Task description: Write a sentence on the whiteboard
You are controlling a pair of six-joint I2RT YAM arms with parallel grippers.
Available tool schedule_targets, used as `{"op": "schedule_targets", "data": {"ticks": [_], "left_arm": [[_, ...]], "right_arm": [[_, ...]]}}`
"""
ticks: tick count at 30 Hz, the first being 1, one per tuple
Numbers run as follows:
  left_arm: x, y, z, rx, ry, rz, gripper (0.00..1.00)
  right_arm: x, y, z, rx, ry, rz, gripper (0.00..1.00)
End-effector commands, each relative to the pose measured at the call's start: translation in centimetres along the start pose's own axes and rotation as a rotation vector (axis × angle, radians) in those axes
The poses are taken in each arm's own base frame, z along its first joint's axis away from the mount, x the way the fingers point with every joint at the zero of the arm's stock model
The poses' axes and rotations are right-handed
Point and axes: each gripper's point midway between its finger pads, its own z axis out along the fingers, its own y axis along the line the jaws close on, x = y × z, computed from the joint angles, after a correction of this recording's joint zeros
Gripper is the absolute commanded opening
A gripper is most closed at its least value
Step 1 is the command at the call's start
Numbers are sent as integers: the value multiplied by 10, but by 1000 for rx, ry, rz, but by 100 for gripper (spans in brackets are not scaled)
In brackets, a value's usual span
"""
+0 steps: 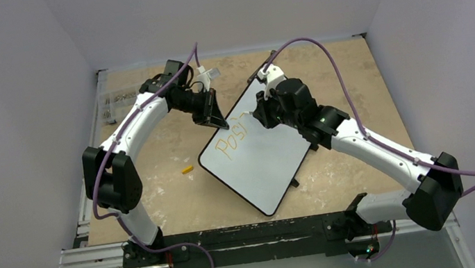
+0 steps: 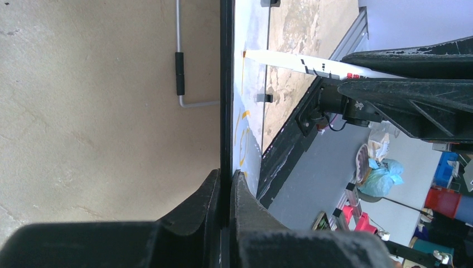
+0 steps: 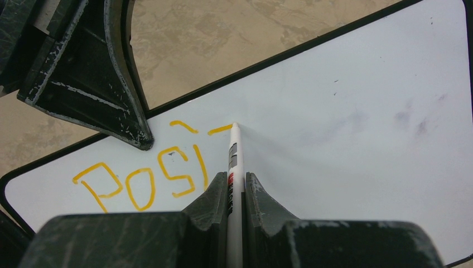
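Orange-yellow sentence point(image 3: 145, 181) reads "POSI" at this point, with a short fresh bar just past the I. It sits in the top left corner of the whiteboard point(image 1: 260, 166), which lies diagonally mid-table between my two arms.

Right gripper point(image 3: 234, 187): jaws clamped on a white marker point(image 3: 233, 164), nib touching the board at the end of that short bar. I judge this to be the start of the T, early in the first line.

Left gripper point(image 2: 226, 178): jaws pinched together on the board's thin black frame at the edge nearest the lettering, bracing it.

A small yellow piece point(image 1: 187, 170), perhaps the cap, lies on the table point(image 1: 181, 205) left of the board, well apart from both arms.

Risks from here:
- Too much downward press could slide the marker back through my right jaws. The barrel is smooth and I grip it only mid-length.
- Too little press and the stroke skips, leaving a broken T.
- My left grip holds only the narrow frame. A sideways pull from the pen could pivot the board on its feet and skew the line.
- My left jaw tips sit close to the letters. Drifting leftward with the pen risks a bump or a smear.
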Motion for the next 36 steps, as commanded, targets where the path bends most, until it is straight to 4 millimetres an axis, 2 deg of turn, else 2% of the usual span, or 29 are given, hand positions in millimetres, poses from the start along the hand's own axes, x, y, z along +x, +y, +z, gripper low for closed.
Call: {"op": "schedule_targets", "data": {"ticks": [1,7,18,23,36], "left_arm": [[4,-10,-3,-7,-2,52,0],[4,-11,-3,-6,-3,52,0],[3,-11,-3,-7,-3,53,0],[4,-11,-4,-7,-3,52,0],[4,-11,-3,-7,-2,54,0]], "right_arm": [[-32,10,-17,-42,-78,21,0],[-42,17,-19,-78,-96,32,0],[-48,17,-3,-59,-90,40,0],[-39,15,3,-47,-64,37,0],[-8,7,-8,-28,-13,47,0]]}}
